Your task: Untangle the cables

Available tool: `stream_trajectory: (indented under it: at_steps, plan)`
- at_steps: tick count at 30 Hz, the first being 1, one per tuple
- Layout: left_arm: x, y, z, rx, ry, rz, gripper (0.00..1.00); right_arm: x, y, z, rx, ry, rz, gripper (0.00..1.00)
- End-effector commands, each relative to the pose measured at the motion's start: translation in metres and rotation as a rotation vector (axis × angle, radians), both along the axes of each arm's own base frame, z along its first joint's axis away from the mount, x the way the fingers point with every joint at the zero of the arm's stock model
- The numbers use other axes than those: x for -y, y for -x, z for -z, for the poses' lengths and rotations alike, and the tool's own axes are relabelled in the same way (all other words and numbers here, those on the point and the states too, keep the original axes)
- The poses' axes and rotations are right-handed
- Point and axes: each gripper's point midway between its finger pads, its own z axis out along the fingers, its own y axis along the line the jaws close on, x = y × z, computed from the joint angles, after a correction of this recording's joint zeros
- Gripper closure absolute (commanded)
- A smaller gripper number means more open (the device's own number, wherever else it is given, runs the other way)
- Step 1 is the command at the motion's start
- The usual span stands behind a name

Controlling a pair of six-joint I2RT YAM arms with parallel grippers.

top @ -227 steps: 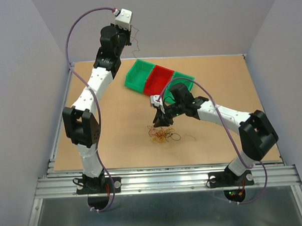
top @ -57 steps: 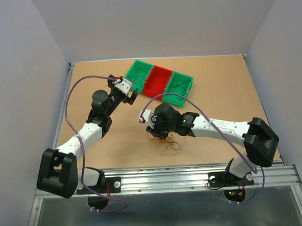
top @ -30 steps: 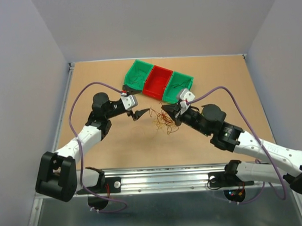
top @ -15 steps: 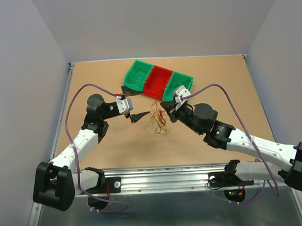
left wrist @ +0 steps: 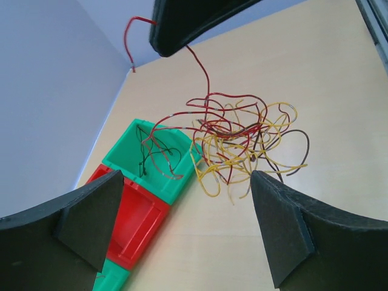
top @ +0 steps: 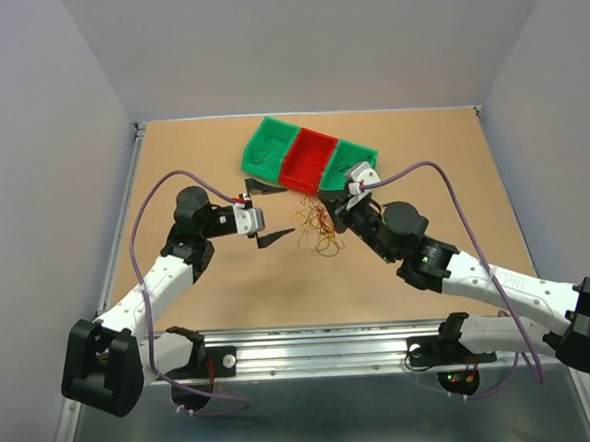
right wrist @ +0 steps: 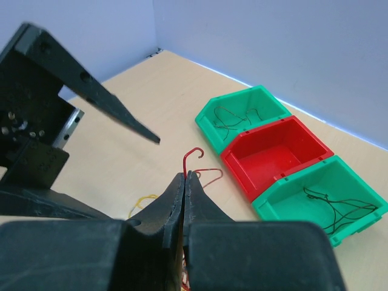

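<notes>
Clump has drifted slightly right vs half a sec ago. Right claw [right wrist: 185, 176] is pinched shut on one red wire [right wrist: 193, 154]; the rest of the cables [top: 318, 230] hang from it mid-table, just near of the bins [top: 256, 154]. Left claw [top: 268, 214] gapes wide, empty. Wires prob. light, springy, snag-prone: grab a loose yellow loop at the clump's edge.

Both arms stretch forward well above the table, wrists turned inward so the two grippers face each other. The left gripper [top: 267, 214] holds its fingers [left wrist: 91, 212] spread wide. Just opposite, the right gripper [right wrist: 185, 176] is pressed closed, pinching the cables [left wrist: 233, 127].
</notes>
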Motion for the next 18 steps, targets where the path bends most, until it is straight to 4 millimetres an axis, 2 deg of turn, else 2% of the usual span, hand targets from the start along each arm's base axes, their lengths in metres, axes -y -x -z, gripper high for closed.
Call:
stream_trajectory:
  at_steps: [1,2,4,8,10,11,14,15,16,18]
  plan:
    - [0.006,0.000,0.007,0.093,-0.034,-0.035,0.09,0.001,0.005,-0.033,0.058,-0.105,-0.008,0.99]
    - [0.006,-0.006,0.007,0.106,-0.040,-0.073,0.12,0.001,0.005,-0.033,0.058,-0.105,-0.009,0.99]
    - [0.012,-0.004,0.008,0.110,-0.044,-0.076,0.19,0.000,0.005,-0.033,0.058,-0.105,-0.011,1.00]
    - [0.016,-0.005,0.010,0.128,-0.053,-0.099,0.25,-0.002,0.006,-0.033,0.058,-0.103,-0.024,1.00]
    - [0.018,-0.005,0.009,0.132,-0.055,-0.108,0.39,-0.003,0.007,-0.032,0.057,-0.102,-0.029,0.99]
    - [0.018,-0.005,0.009,0.132,-0.056,-0.109,0.52,-0.004,0.007,-0.032,0.056,-0.103,-0.031,1.00]
    - [0.019,-0.005,0.009,0.129,-0.059,-0.104,0.76,-0.004,0.005,-0.031,0.052,-0.104,-0.022,0.99]
    - [0.020,-0.005,0.009,0.128,-0.061,-0.103,0.93,-0.003,0.005,-0.032,0.049,-0.109,-0.017,1.00]
    - [0.020,-0.005,0.008,0.126,-0.061,-0.104,1.00,0.000,0.002,-0.031,0.045,-0.111,0.006,0.99]
    - [0.020,-0.005,0.007,0.128,-0.061,-0.106,1.00,0.004,-0.001,-0.031,0.038,-0.119,0.035,1.00]
